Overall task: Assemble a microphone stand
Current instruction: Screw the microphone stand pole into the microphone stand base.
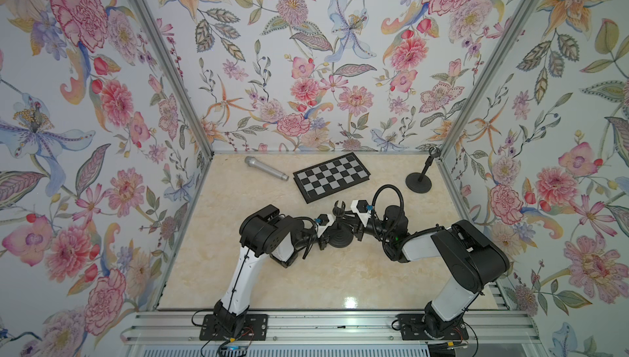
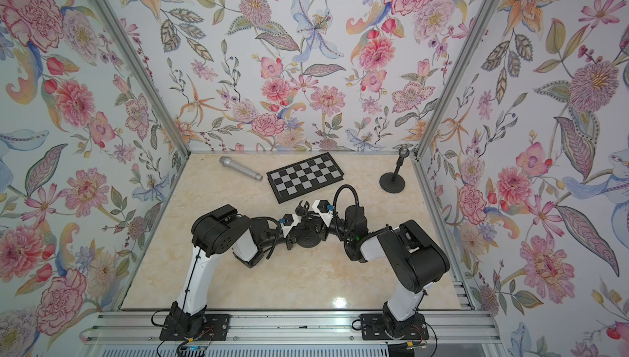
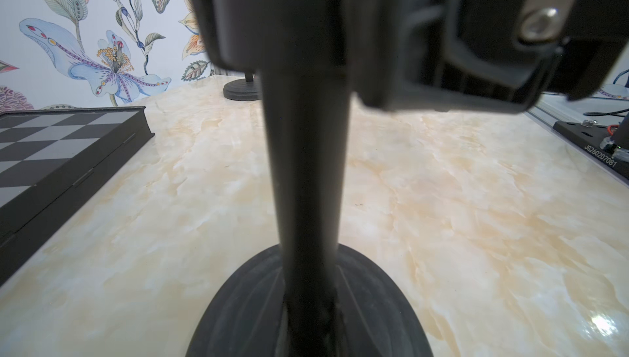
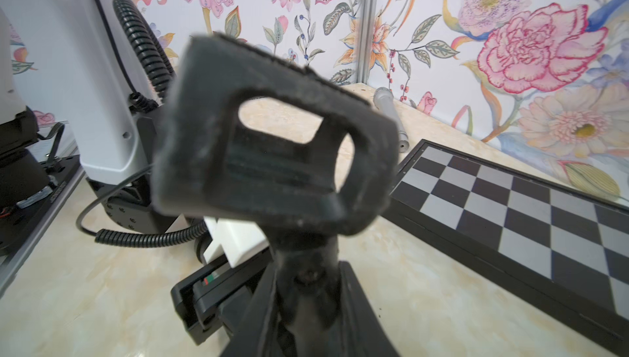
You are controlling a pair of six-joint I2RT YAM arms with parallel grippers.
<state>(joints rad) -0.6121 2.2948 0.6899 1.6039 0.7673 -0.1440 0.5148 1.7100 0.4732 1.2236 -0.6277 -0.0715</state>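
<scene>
**Top views.** In both top views the microphone stand [image 1: 340, 239] [image 2: 308, 238] is standing upright mid-table on the marble table [image 1: 306, 280], between the two arms. The left gripper [image 1: 329, 232] is clenching the stand low on its pole, just above the base. The right gripper [image 1: 347, 218] is clamping it higher, just under the clip [image 1: 338, 207]. A silver microphone [image 1: 265, 167], a chessboard [image 1: 332, 176] and a second stand [image 1: 419, 181] are sitting well apart at the rear.

**Left wrist.** The pole [image 3: 304, 168] is filling the centre, rising from the ribbed base [image 3: 238, 307]. The left fingers are gripping the pole at the bottom of the frame. Higher up, the right gripper's fingers [image 3: 401, 73] are pressing the pole from both sides.

**Right wrist.** The clip [image 4: 272, 154] is sitting just above the right gripper [image 4: 306, 307]. Its fingers [image 4: 357, 304] are hugging the neck below the clip, touching it on either side.
</scene>
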